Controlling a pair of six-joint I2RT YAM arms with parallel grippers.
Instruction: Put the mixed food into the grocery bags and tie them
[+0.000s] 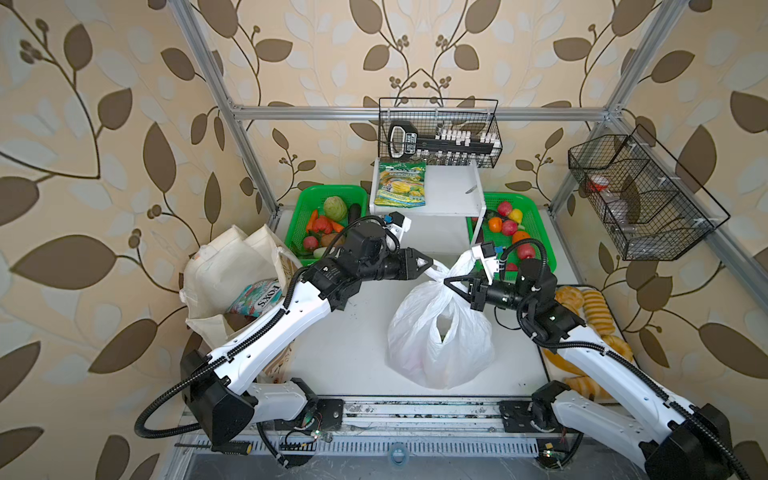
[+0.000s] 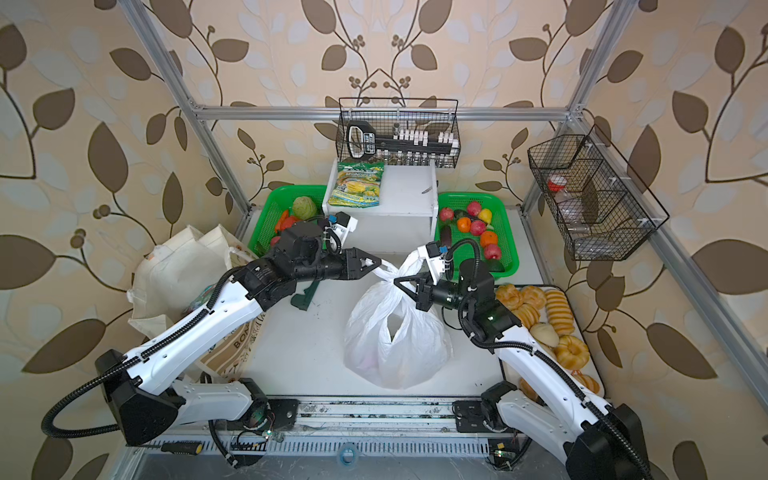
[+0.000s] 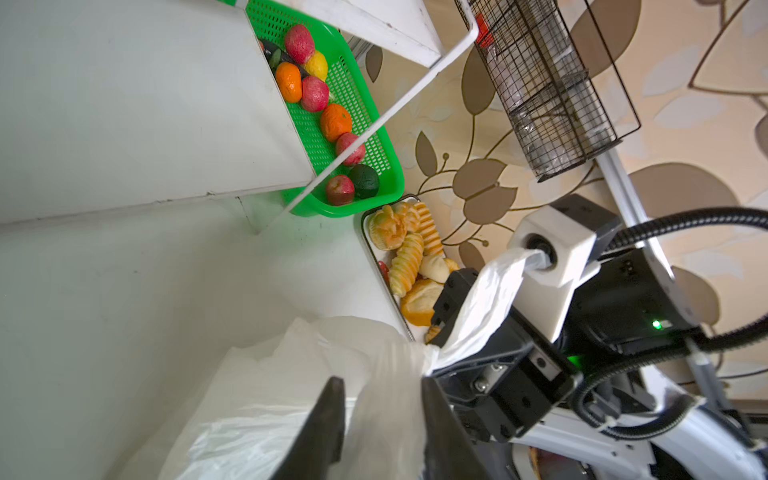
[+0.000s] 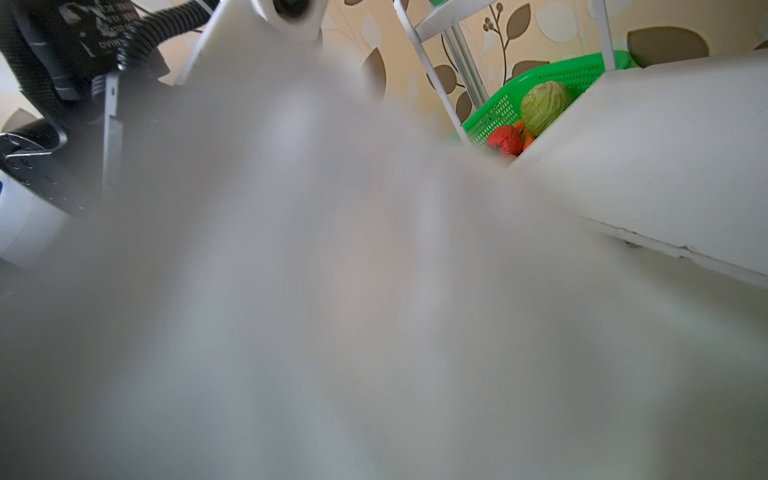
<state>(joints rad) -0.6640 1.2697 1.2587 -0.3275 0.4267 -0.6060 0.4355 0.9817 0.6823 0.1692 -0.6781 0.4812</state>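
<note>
Left tool (image 1: pixel 429 263) and right tool (image 1: pixel 448 283) — left still closing, right clenched — grip plastic bag (image 1: pixel 440 332) handles (taut).

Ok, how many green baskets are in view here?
2. One basket sits left of the white shelf, holding vegetables; the other sits right of it, holding fruit. The arms cover part of each, but no third shows in any view.

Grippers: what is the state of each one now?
Left gripper: part open, closing on a handle of the white plastic bag.
Right gripper: closed on the bag's other handle.
</note>
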